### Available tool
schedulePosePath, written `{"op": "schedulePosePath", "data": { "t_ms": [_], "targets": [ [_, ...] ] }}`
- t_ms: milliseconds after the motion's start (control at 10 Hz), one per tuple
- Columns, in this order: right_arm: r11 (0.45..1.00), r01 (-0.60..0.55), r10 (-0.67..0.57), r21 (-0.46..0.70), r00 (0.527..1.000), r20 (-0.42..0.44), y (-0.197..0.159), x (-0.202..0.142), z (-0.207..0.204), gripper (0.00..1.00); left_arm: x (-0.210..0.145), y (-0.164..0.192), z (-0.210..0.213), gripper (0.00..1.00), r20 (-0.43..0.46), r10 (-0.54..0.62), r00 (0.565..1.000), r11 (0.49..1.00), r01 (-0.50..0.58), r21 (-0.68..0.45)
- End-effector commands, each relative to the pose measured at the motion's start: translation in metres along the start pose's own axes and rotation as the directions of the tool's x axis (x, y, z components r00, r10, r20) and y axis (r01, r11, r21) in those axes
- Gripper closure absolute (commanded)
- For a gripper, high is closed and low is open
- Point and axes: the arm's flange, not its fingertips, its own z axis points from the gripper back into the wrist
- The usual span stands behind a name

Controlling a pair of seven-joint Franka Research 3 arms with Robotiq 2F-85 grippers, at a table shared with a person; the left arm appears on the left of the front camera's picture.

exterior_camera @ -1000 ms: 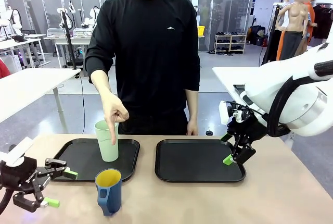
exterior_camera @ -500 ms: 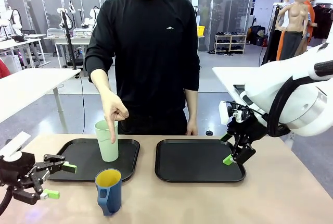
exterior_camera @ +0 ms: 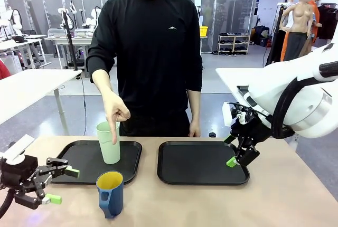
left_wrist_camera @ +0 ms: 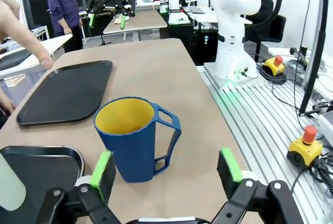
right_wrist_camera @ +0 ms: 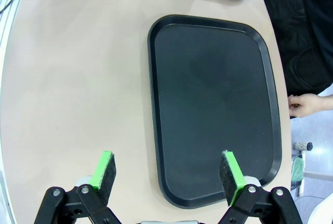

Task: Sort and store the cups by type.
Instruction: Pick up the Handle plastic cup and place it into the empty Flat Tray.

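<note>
Blue outside and yellow inside, the mug (exterior_camera: 110,192) stands upright on the brown surface (exterior_camera: 211,206), close to the robot's side and just in front of the left tray (exterior_camera: 79,164). The tall pale green cup (exterior_camera: 109,143) stands upright on that black tray, toward its far side. A person's hand (exterior_camera: 116,113) hangs above the green cup with one finger pointing down in front of it; I cannot tell if the finger touches it. The left tool (exterior_camera: 62,186) sits low near the left end of the surface, beside the mug but not touching it. Its fingers are spread wide and hold nothing. The right tool (right_wrist_camera: 167,172) hangs over the right tray (exterior_camera: 200,163), near its right edge. Its green pads are also wide apart, with nothing between them.
</note>
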Motion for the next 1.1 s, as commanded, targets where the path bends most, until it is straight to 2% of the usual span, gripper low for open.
{"op": "schedulePosePath", "data": {
  "t_ms": [0, 100, 400, 500, 1000],
  "targets": [
    [1.0, 0.001, -0.001, -0.007, 1.0, -0.011, 0.0, 0.0, 0.0, 0.0, -0.019, 0.028, -0.006, 0.0, 0.062, 0.022, 0.998, 0.999, -0.025, 0.044],
    [1.0, 0.001, -0.001, -0.007, 1.0, -0.011, 0.0, 0.0, 0.0, 0.0, -0.026, 0.035, -0.011, 0.0, 0.1, 0.041, 0.994, 0.999, -0.043, 0.015],
    [1.0, 0.001, -0.001, -0.007, 1.0, -0.011, 0.0, 0.0, 0.0, 0.0, -0.04, 0.046, -0.02, 0.0, 0.106, 0.066, 0.992, 0.998, -0.064, -0.028],
    [1.0, 0.001, -0.001, -0.007, 1.0, -0.011, 0.0, 0.0, 0.0, 0.0, -0.044, 0.049, -0.022, 0.0, 0.088, 0.063, 0.994, 0.998, -0.061, -0.017],
    [1.0, 0.001, -0.001, -0.007, 1.0, -0.011, 0.0, 0.0, 0.0, 0.0, -0.062, 0.056, -0.04, 0.0, 0.142, 0.029, 0.989, 0.997, -0.018, -0.074]
  ]
}}
